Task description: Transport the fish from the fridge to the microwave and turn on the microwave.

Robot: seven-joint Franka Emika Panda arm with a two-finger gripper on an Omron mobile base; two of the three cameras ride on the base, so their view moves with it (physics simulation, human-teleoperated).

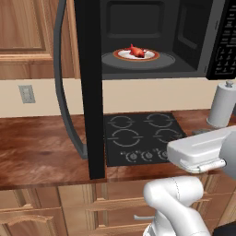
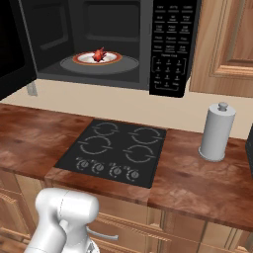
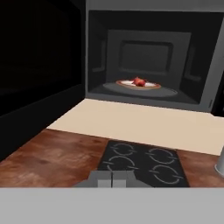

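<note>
Left base view: fish (image 1: 135, 50) sitting on a plate (image 1: 152, 56) inside the open microwave (image 1: 152, 37), door (image 1: 90, 87) swung wide. Right base view: keypad (image 2: 170, 47) unobstructed. Hand view: gripper (image 3: 112, 178) shut, holding nothing. Probably light, stiff, slippery; best pinched mid-body.

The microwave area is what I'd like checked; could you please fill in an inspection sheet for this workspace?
Surface: wooden counter with a black cooktop set in.
Job's things: fish on a plate on the turntable inside the microwave; door wide open.
Clutter: grey paper towel holder right of the cooktop.
Grippers: gripper shut, empty, back from the microwave.
Cables: nothing seen.
Surroundings: wood cabinets, wall outlet.
</note>
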